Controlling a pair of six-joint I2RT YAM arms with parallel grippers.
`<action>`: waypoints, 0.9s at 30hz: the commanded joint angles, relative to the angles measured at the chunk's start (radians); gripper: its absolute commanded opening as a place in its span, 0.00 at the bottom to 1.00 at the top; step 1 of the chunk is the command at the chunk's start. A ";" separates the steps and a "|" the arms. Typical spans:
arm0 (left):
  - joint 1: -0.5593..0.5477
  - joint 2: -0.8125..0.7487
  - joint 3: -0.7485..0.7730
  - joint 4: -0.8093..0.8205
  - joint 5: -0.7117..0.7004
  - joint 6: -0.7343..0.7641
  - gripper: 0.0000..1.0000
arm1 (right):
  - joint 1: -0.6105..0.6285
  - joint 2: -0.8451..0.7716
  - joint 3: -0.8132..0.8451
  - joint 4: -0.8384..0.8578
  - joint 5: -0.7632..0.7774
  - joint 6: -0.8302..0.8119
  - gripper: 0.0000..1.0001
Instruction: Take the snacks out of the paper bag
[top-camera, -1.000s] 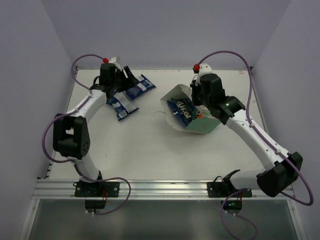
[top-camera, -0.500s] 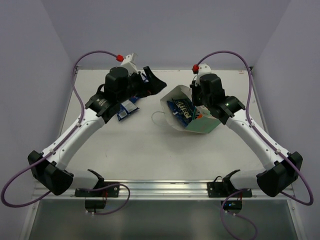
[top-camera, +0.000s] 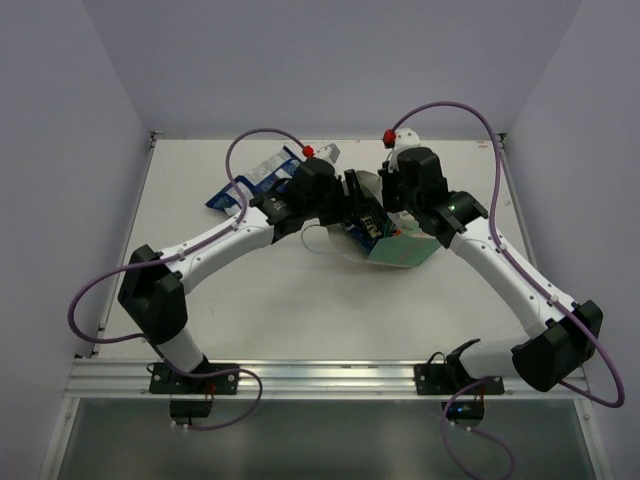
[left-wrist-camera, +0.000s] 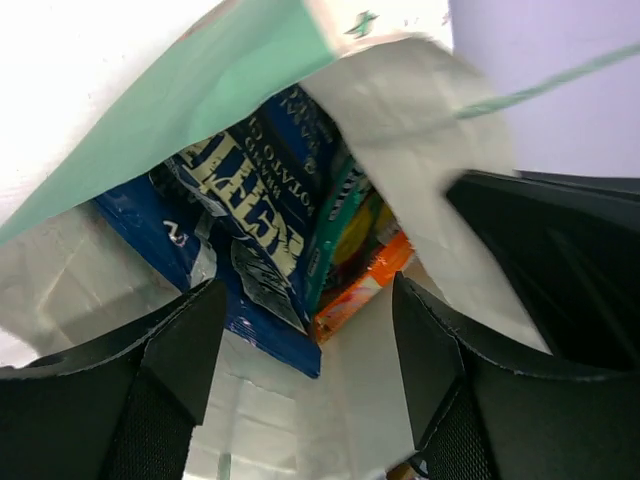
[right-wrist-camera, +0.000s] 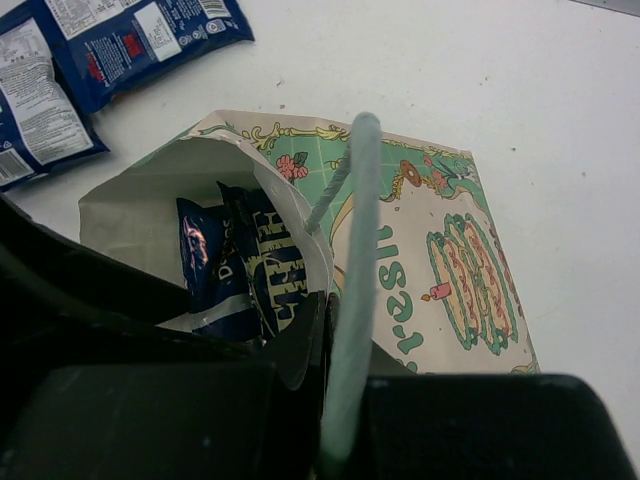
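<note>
**A:** Where are the snacks?

**B:** Three sit inside the mint-green paper bag (top-camera: 405, 250), which lies on its side on the white bench (top-camera: 280, 300). Two are dark navy foil packets, with a teal-and-orange foil packet (left-wrist-camera: 365, 285) beside them. Blue-and-white foil packets (top-camera: 265, 175) lie well apart.

**A:** And the end effectors?

**B:** The right end effector (right-wrist-camera: 318, 360) is clamped on the bag's upper rim beside the string handle. The left end effector (left-wrist-camera: 305, 300) has its fingers apart at the mouth, holding nothing.

**A:** How will they handle?

**B:** Light, crinkly and slippery, I judge. Pinch a navy packet's near sealed edge, or it may slip
</note>
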 joint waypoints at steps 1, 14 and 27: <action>-0.015 0.028 0.051 0.059 -0.031 -0.037 0.72 | 0.000 0.002 -0.002 -0.011 -0.003 -0.001 0.00; -0.015 0.249 0.134 0.064 -0.043 -0.054 0.65 | 0.000 -0.015 -0.025 -0.001 -0.023 0.007 0.00; 0.008 0.132 0.163 -0.017 -0.106 0.024 0.00 | -0.001 -0.026 -0.054 0.003 0.027 0.001 0.00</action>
